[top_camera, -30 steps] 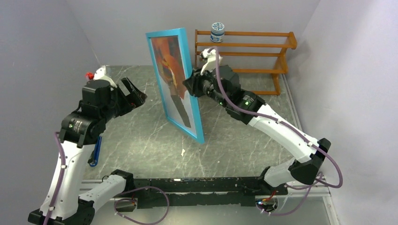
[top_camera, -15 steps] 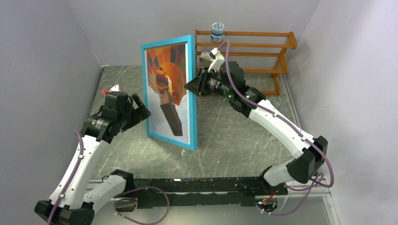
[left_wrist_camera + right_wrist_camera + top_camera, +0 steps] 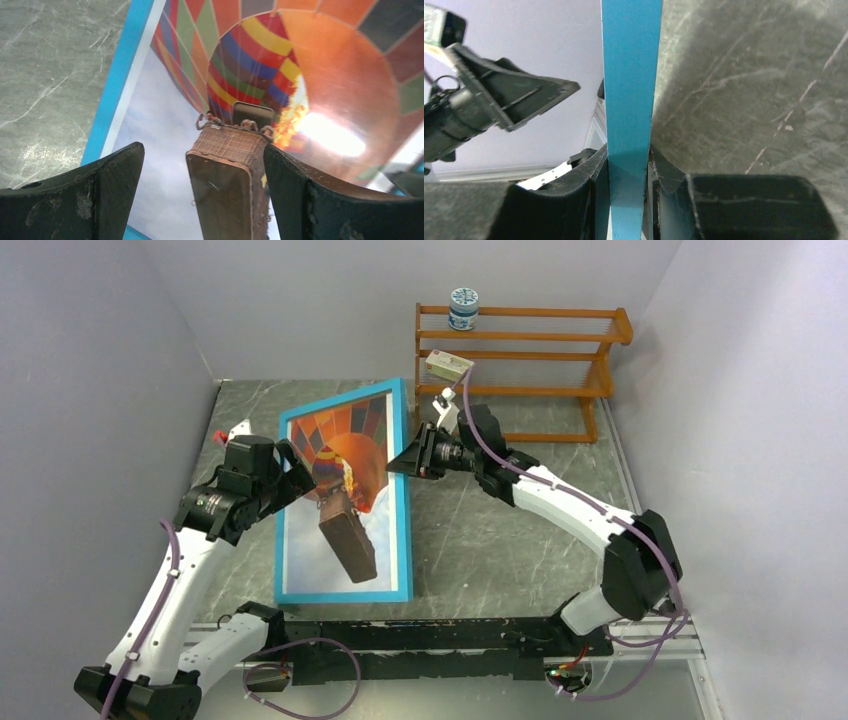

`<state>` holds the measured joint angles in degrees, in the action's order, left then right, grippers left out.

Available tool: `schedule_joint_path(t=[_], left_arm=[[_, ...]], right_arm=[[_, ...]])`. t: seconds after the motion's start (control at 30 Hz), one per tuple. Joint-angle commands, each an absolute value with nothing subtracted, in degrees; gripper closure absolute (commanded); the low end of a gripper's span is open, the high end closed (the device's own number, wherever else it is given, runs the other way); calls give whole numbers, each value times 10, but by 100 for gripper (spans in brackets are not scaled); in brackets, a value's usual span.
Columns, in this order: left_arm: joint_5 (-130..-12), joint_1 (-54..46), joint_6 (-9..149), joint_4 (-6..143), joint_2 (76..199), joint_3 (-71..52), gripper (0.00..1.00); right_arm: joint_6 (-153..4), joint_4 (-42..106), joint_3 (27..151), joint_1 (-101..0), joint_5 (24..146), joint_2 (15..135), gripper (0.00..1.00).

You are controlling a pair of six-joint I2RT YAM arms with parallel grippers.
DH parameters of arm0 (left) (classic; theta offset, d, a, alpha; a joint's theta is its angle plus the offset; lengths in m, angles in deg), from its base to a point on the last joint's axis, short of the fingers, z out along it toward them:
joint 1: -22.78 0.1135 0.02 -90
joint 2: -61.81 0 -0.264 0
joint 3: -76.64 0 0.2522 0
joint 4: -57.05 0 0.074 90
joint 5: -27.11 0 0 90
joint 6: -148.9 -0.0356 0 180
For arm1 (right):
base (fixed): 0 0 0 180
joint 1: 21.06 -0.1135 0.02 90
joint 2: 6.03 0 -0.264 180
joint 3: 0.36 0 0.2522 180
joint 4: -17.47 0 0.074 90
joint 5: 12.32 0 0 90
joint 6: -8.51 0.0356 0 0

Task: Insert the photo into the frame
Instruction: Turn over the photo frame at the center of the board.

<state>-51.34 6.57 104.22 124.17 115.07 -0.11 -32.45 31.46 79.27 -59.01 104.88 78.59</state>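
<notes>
Glossy pane on frame (image 3: 345, 502) (bright glare patch); table (image 3: 500, 545) stone-look, slight sheen; left gripper (image 3: 202, 167) matt black, scuffed

The frame (image 3: 401, 502) leans tilted over the left half of the table (image 3: 500, 530), its lower edge near the table's near edge, with the photo (image 3: 345, 455) in it. The left gripper (image 3: 292, 468) is just beside its left edge, and the right gripper (image 3: 405, 462) straddles its right edge. The shelf rack (image 3: 520, 338) stands in the far right corner, a jar (image 3: 463, 308) on the left end of its top shelf.
</notes>
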Motion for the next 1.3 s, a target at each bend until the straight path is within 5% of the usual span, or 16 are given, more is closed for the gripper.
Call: schedule_joint_path(t=[0.0,0.6,0.93,1.27], left_arm=[[-507,67,1050,1233,1145,7,6],[-578,67,1044,1207,1188,2,6],[-583,67,1040,1203,1196,8,6],[-588,67,1034,1206,1203,5,6]], right_arm=[[-276,130,756,-569,1106,814,100],[-237,-13,718,-519,1187,1015,100],[-211,-12,698,-490,1168,1043,59],[-263,94,694,-478,1091,1021,38]])
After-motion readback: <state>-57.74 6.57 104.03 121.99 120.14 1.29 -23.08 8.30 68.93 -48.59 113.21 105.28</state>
